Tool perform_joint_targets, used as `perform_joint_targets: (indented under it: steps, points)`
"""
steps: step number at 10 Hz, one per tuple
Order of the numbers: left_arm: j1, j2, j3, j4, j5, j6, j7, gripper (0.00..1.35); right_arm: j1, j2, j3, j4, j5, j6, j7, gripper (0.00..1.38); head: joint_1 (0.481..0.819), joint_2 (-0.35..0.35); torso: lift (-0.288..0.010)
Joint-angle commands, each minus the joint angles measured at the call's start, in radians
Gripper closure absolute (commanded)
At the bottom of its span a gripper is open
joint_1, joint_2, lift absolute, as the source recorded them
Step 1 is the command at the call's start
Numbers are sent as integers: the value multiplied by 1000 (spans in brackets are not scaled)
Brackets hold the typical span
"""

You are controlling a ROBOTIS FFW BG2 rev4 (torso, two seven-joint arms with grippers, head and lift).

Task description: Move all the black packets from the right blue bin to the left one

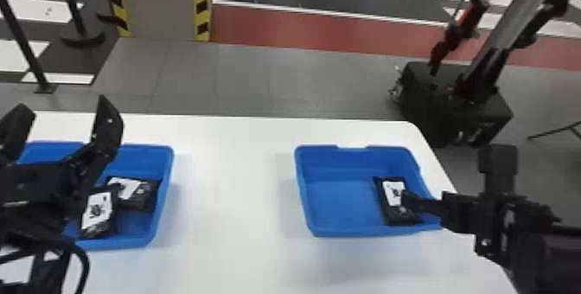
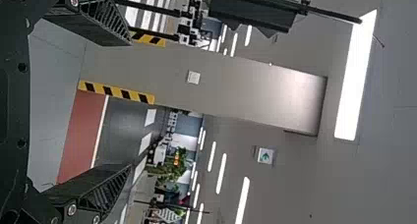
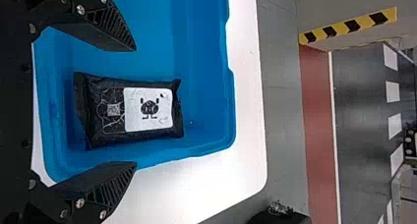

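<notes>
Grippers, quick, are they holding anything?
Left gripper: open, holding nothing.
Right gripper: open, not holding the black packet.

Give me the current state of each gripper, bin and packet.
Left gripper: open, empty.
Right gripper: open, facing the packet in the right bin, not closed on it.
Right blue bin: upright, one packet inside.
Left blue bin: upright, partly hidden by the left arm, at least two packets inside.
Packet in the right bin: lying down, label up.
Two packets in the left bin: lying down, labels up.
</notes>
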Motion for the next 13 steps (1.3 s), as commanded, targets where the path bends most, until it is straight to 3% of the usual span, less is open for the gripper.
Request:
perform_joint_targets:
  steps: [1,4,7,13]
  points:
    - [1,0,2,0,3,7,-3,150,-32,-5,0,36,-2,0,0,217,695,-195,-110]
    - [-2,0,4,-3,16,32,-17,150,-88,4,12,127,3,7,-14,216,695,-200,-110]
    - [1,0,5,-5,19,34,-21,151,-88,49,21,144,-14,-20,-94,217,695,-196,-110]
    - [11,2,7,-8,28,29,-28,151,-95,56,67,220,-91,-93,-198,217,695,-159,-110]
